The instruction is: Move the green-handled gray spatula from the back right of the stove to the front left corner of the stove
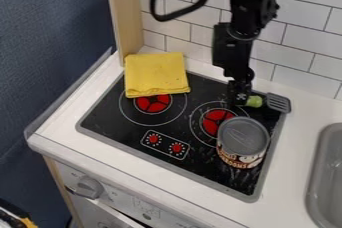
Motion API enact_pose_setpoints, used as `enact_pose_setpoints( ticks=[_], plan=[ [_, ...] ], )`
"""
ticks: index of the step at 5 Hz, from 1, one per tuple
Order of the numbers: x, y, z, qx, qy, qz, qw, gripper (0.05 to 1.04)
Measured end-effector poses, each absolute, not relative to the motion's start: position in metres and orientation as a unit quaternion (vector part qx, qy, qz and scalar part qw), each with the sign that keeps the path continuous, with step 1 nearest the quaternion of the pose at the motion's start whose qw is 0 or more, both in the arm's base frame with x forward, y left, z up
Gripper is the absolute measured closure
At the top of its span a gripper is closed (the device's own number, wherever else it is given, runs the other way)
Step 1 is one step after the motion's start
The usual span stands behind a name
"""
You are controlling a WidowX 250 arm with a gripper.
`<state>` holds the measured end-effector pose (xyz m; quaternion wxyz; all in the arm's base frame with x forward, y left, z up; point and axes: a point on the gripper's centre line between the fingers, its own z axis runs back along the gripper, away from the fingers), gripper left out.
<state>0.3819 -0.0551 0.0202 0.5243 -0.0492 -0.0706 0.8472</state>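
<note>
In the camera view the gripper (pixel 239 100) hangs over the back of the stove (pixel 110 116), its tip at the green part of the spatula (pixel 278 103), whose grey head points toward the view's right; whether it is open or shut, I cannot tell. From that tip, the can (pixel 243 139) stands nearer the camera, the yellow cloth (pixel 157 74) lies leftward, and the sink (pixel 318 154) sits rightward.

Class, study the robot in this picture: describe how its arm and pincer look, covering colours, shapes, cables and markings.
The arm is black, with rounded, knobbly joints and a boxy section lower down. A black cable loops out beside it. The pincer is black too, with a small pale marking.
</note>
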Motion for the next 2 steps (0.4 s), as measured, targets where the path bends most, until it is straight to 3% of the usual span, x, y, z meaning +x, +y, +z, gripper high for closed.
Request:
enact_pose_setpoints(
  ticks=[2],
  plan=[
    [0.396,-0.064,-0.005,-0.035,-0.070,0.835,0.545,0.084]
  ],
)
